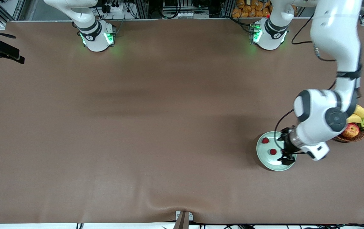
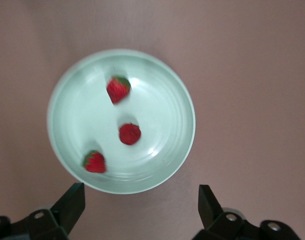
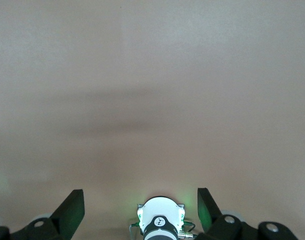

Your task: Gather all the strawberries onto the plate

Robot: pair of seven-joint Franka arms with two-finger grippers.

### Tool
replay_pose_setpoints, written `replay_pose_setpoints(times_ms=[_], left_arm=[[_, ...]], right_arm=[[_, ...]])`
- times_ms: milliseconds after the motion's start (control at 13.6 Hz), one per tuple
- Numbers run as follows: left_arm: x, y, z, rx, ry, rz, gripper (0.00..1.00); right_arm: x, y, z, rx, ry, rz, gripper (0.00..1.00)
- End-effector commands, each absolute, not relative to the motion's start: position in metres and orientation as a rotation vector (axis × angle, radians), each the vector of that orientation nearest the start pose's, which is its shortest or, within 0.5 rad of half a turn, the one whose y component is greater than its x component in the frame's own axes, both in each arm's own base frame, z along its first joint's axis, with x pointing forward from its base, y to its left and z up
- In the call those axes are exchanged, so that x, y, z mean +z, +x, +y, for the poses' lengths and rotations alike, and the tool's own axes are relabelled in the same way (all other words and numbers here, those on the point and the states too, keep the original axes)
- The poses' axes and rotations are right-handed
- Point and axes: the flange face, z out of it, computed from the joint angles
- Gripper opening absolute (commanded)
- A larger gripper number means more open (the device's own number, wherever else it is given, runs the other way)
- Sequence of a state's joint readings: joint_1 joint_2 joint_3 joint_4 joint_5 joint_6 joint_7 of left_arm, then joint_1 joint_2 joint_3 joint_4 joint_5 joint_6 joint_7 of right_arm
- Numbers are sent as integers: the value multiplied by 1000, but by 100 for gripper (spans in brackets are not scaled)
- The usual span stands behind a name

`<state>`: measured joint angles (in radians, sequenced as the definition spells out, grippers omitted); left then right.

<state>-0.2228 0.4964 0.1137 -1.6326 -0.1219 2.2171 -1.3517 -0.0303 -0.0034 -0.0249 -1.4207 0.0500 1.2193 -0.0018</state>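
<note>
Fingers [image 2: 72, 200] of your left gripper [image 2: 141, 202] hang released above the plate [image 2: 185, 145] holding three strawberries [image 2: 129, 134]; lift straight, right gripper [image 3: 141, 202] waits released.

A wicker basket [image 1: 353, 138] (apple [image 1: 351, 130], bananas [image 1: 359, 114]) sits on the brown table [image 1: 137, 127].

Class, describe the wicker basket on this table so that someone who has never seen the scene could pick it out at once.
Start at the left arm's end of the brown table and find the pale green plate holding strawberries. Beside it, closer to that end and partly hidden under the arm, sits the basket. It alone is brown and woven, and holds bananas and an apple.
</note>
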Motion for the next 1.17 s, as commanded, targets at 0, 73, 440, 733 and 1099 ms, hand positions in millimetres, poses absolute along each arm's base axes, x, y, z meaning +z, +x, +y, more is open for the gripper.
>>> replay_pose_setpoints(times_ms=[0, 73, 440, 733, 1099], left_arm=[[411, 664, -62, -79, -2762, -1650, 100], [438, 655, -44, -72, -2828, -1534, 100], [561, 591, -2, -55, -3086, -939, 100], [611, 553, -17, -9, -3171, -414, 100], [638, 545, -49, 11, -3121, 121, 100]], right_arm=[[672, 511, -24, 299, -3077, 88, 100], [672, 511, -25, 299, -3075, 87, 100], [670, 513, -25, 301, -3076, 83, 100], [670, 513, -25, 301, -3074, 85, 100], [669, 514, -26, 306, -3075, 86, 100]])
